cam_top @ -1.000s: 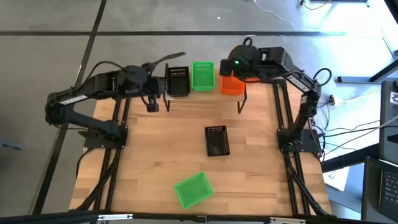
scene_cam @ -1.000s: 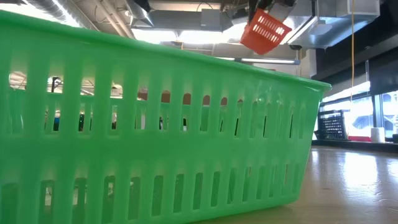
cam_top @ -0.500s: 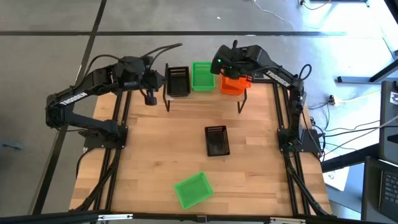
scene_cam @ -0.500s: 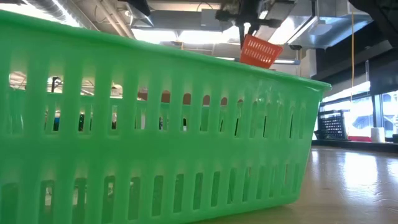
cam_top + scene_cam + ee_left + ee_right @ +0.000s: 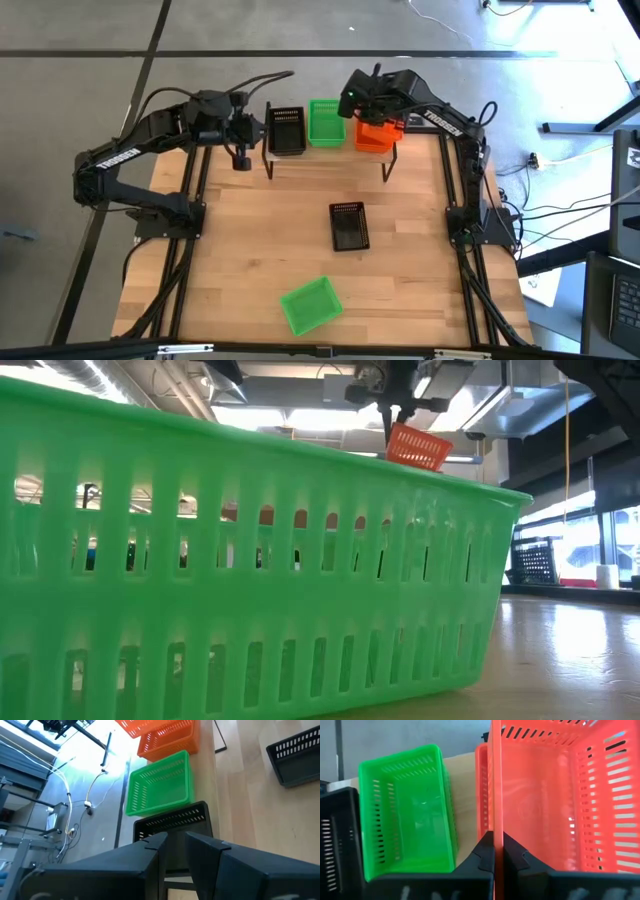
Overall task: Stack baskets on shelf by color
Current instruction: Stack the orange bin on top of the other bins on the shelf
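Right pincer [image 5: 497,851]: clenched on the near wall of an orange basket [image 5: 555,795], held above the shelf's right end — in the low view this held basket hangs tilted from the arm.
Orange stack [image 5: 373,138]: another orange basket lies under the held one at the right end of the shelf [image 5: 330,150]; whether the two touch cannot be told.
Left pincer [image 5: 172,851]: fingers close together with a narrow gap, nothing between them; it hovers just left of the shelf, beside the black basket there.
Shelf row: black basket [image 5: 287,130] at left, green basket [image 5: 325,121] in the middle, orange at right — side by side, just beside one another.
Counter [image 5: 240,260]: a second black basket [image 5: 349,225] lies near the middle; a second green basket [image 5: 311,305] lies skewed near the front edge, filling the low view.
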